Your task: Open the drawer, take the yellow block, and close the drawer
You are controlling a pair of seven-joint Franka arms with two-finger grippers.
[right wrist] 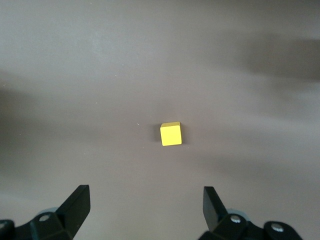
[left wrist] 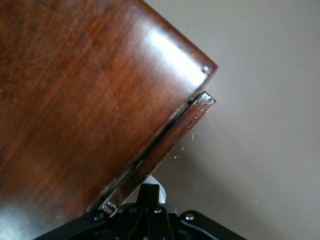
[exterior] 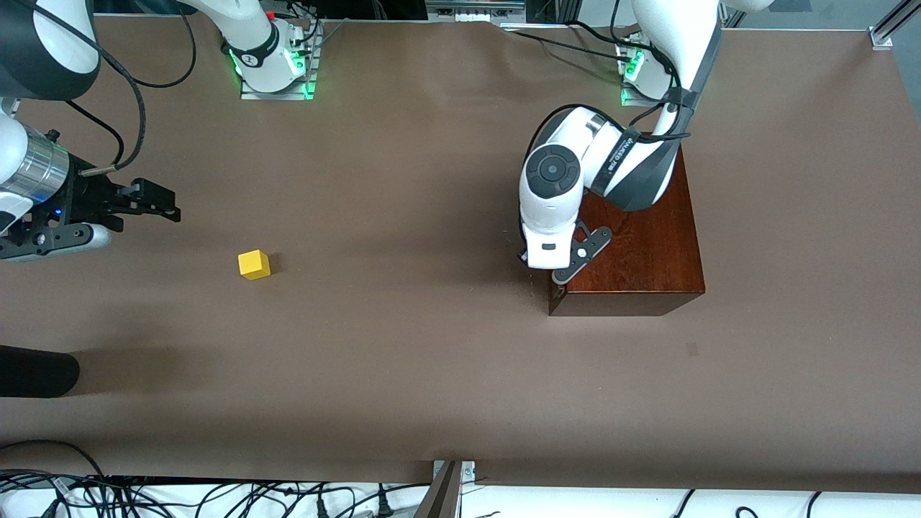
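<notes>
The yellow block sits on the brown table toward the right arm's end; it also shows in the right wrist view. My right gripper hangs open and empty over the table beside the block. The dark reddish-brown box stands toward the left arm's end. Its drawer is almost fully in, its front jutting only slightly from the box. My left gripper is in front of the drawer, its fingers shut together against the white handle. The inside of the drawer is hidden.
A black rounded object lies at the table's edge at the right arm's end, nearer to the front camera than the block. Cables run along the table's nearest edge. Bare brown table lies between the block and the box.
</notes>
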